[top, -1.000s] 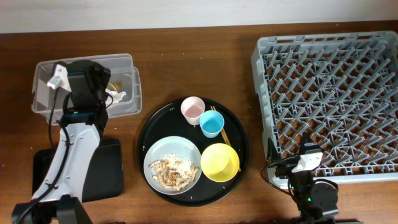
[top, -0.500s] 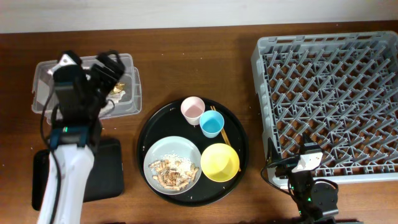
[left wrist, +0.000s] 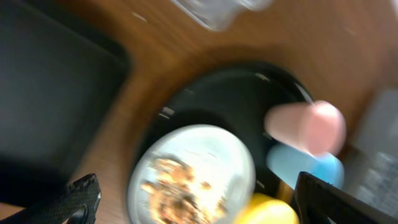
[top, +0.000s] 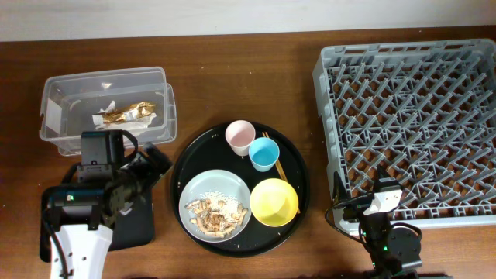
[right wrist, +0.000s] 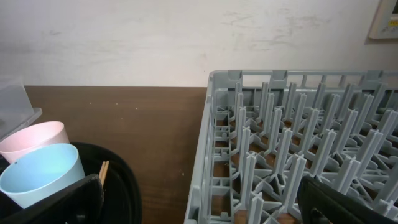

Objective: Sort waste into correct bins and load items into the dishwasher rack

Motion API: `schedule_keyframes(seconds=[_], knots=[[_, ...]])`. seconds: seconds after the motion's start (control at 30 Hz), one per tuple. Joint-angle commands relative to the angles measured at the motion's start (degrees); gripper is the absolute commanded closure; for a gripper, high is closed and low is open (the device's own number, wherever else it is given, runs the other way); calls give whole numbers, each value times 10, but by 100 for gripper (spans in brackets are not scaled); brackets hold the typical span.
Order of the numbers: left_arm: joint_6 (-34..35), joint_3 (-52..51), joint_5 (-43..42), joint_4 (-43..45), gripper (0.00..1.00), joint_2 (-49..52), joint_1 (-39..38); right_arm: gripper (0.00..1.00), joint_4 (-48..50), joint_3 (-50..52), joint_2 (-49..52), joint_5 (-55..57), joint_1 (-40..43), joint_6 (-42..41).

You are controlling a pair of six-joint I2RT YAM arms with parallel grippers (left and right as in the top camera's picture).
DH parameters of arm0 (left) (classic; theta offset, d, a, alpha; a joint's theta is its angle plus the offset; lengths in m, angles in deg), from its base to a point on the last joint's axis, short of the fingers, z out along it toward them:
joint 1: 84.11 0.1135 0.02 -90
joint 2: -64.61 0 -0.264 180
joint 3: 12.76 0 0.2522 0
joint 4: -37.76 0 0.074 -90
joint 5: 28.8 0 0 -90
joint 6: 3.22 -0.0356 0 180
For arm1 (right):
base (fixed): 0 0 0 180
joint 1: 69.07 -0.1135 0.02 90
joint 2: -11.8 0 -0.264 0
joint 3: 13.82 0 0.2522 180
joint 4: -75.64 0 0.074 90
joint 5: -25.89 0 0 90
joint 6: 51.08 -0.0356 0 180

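Observation:
The gold foil wrapper (top: pixel 124 114) and white tissue (top: pixel 145 114) lie in the clear tub (top: pixel 58 116). My left gripper (top: pixel 153 166) (left wrist: pixel 199 208) is open and empty, over the gap between the shallow black tray (top: pixel 136 217) and the round black tray (top: pixel 298 182). That tray holds the grey plate (top: pixel 194 194) (left wrist: pixel 211 149) with food scraps (top: pixel 217 213), the pink cup (top: pixel 240 136) (left wrist: pixel 308 124), blue cup (top: pixel 263 154), yellow bowl (top: pixel 273 201) and chopsticks (top: pixel 279 167). My right gripper (top: pixel 372 203) (right wrist: pixel 202 205) is open and empty, raised at the near left corner of the dishwasher rack (top: pixel 411 116) (right wrist: pixel 292 124).
The left wrist view is motion-blurred. The right wrist view shows the pink cup (right wrist: pixel 31 135), blue cup (right wrist: pixel 40 177) and chopstick ends (right wrist: pixel 103 169) to its left. Brown table (top: pixel 248 70) lies between tub and rack. A white wall is behind.
My left arm has pulled out of the clear tub toward the near edge, now beside the round tray. The wrapper and tissue stay in the tub. The right arm has not moved.

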State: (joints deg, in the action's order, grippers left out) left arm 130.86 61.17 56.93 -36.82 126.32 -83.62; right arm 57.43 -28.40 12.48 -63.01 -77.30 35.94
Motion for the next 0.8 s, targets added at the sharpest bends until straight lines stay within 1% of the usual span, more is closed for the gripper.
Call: schedule_keyframes(seconds=[0.0,0.17,0.57,0.63,0.7,0.73,0.77], knots=[[-9,-1,114,-5,1,-3,28,2,-1,5,-3,7,4,-2],[-9,-1,114,-6,1,-3,57,2,-1,5,-3,7,4,-2],[-9,-1,114,-6,1,-3,58,2,-1,5,-3,7,4,-2],[-9,-1,114,-6,0,-3,58,2,4,5,-3,1,4,-15],[-9,-1,114,-6,1,-3,58,2,30,5,-3,-78,4,-102],[-9,-1,114,-6,1,-3,58,2,41,5,-3,-171,4,-195],[-9,-1,114,-6,1,-3,58,2,41,5,-3,-240,4,-263]])
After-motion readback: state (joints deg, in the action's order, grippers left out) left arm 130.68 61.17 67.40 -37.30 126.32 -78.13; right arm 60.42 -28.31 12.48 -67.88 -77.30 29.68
